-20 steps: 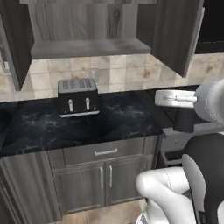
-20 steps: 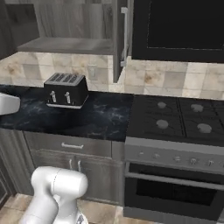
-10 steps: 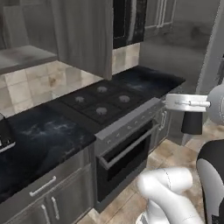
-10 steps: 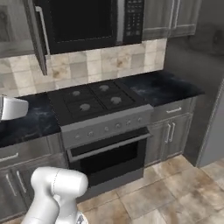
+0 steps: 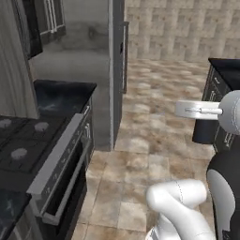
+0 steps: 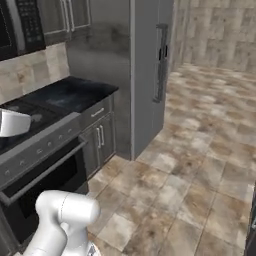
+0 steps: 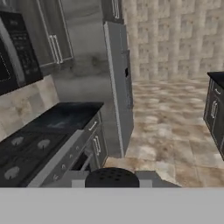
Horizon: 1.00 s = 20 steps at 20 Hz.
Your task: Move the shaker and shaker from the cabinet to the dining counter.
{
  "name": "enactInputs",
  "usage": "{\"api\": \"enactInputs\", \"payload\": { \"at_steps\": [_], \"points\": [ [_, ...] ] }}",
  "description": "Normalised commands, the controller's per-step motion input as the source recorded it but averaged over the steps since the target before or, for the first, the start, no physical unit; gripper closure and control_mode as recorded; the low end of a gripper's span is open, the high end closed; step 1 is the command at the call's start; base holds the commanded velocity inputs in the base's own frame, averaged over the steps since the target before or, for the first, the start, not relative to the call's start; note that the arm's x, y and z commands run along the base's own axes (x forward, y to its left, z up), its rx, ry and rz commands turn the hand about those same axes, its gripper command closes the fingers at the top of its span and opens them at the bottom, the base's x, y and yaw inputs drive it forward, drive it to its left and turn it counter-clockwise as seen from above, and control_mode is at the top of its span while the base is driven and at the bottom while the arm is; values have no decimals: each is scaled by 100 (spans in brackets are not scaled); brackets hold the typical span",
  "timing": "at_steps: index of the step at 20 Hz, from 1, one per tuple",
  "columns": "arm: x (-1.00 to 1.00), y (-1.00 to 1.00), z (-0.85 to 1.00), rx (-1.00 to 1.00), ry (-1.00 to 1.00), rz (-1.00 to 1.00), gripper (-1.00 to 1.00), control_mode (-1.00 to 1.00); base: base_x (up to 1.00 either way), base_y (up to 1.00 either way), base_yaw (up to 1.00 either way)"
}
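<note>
I have a dark shaker (image 7: 111, 177) sitting right at the bottom of the hand view, its dotted round top just ahead of the wrist camera. The fingertips themselves are hidden behind it, so I judge the hand is clamped on this shaker, though I cannot see the pads to confirm it.

The step in hand, as I read it, is the carry: the base is turning away from the wall units toward the dining counter (image 7: 216, 78). That black slab with its grey drawers lies ahead of the hand and off to its right, well apart across bare tiled floor (image 7: 166, 127). To do this well I want the hand kept level so the shaker does not slip, and the arm (image 5: 199, 110) tucked as it is until the counter edge is close in front.

Ahead and to the left of the hand stands the stove (image 7: 26, 151) with its burners, and beyond it a short stretch of black worktop (image 7: 65, 116). Further on, straight ahead, is the tall grey refrigerator (image 7: 118, 83). The microwave (image 7: 15, 52) hangs above the stove, up to the hand's left. None of these blocks the open floor on the right; the refrigerator's corner is the thing to swing clear of.
</note>
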Motion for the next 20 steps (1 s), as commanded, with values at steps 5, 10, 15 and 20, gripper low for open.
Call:
{"api": "enactInputs", "payload": {
  "at_steps": [5,10,15,20],
  "points": [
    [0,0,0,0,0,0,100,100,23,-57,-84],
    [0,0,0,0,0,0,100,100,53,-40,-74],
    [0,0,0,0,0,0,100,100,99,-3,-53],
    [0,0,0,0,0,0,100,100,100,4,-42]
  ]
}}
